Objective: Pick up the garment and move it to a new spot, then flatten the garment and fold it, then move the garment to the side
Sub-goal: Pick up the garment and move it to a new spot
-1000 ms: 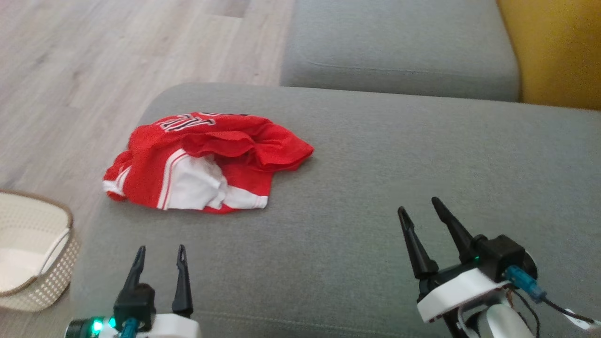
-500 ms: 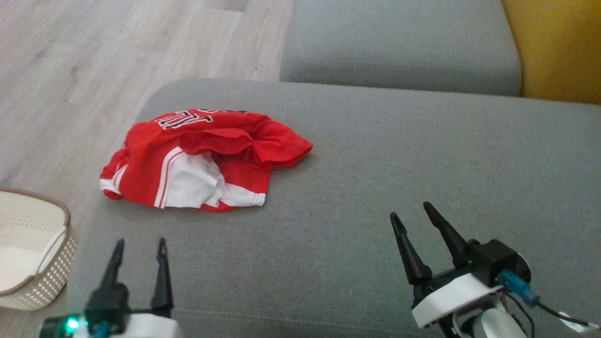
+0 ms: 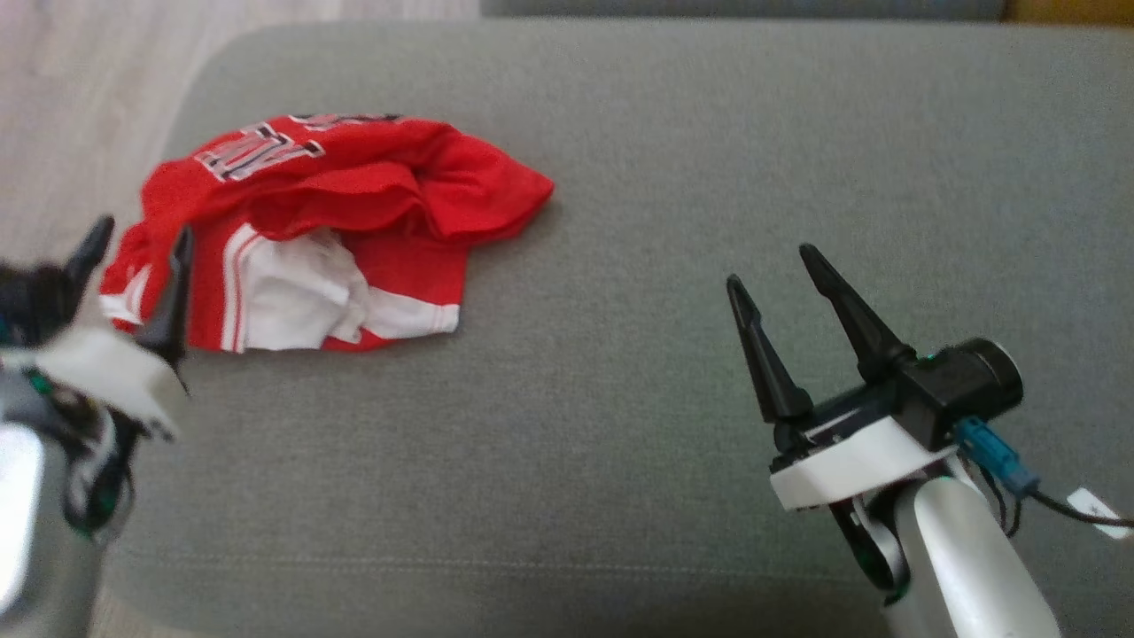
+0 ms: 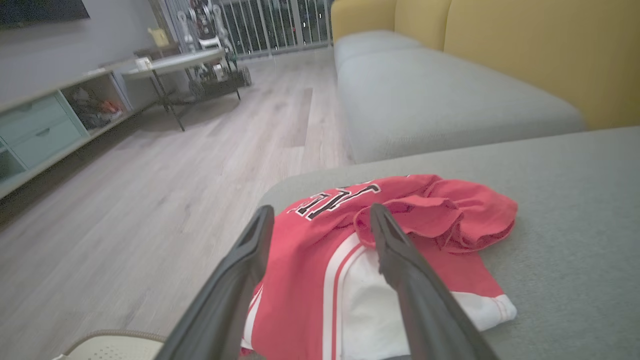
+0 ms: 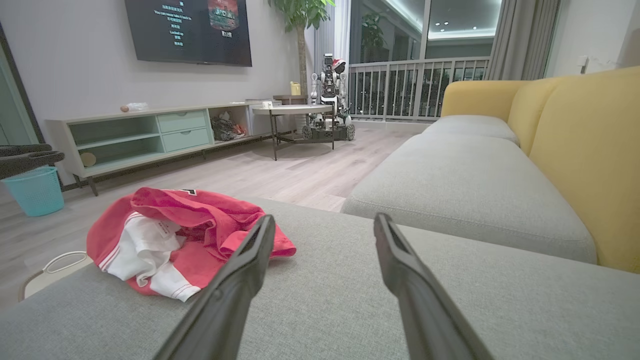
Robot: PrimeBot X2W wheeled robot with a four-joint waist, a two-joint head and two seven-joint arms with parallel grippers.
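The garment (image 3: 319, 230) is a crumpled red and white jersey with black and white lettering, lying at the left end of the grey sofa cushion (image 3: 673, 159). My left gripper (image 3: 142, 244) hovers open just above the garment's left edge. In the left wrist view its spread fingers frame the garment (image 4: 350, 250), with nothing between them. My right gripper (image 3: 775, 266) stands open over bare cushion, well to the right of the garment. From the right wrist view the garment (image 5: 175, 235) lies to the left, beyond the open right gripper (image 5: 322, 220).
Wooden floor (image 3: 80, 97) lies past the cushion's left edge. A pale basket rim (image 4: 110, 342) sits low beside the cushion. A second grey seat (image 5: 465, 180) and yellow backrest (image 5: 585, 150) lie beyond. A teal bin (image 5: 35, 190) stands on the floor.
The head camera has tilted down, shifting the whole picture. My left gripper has risen forward to the garment's left edge. The right gripper keeps about the same pose. Both stay open.
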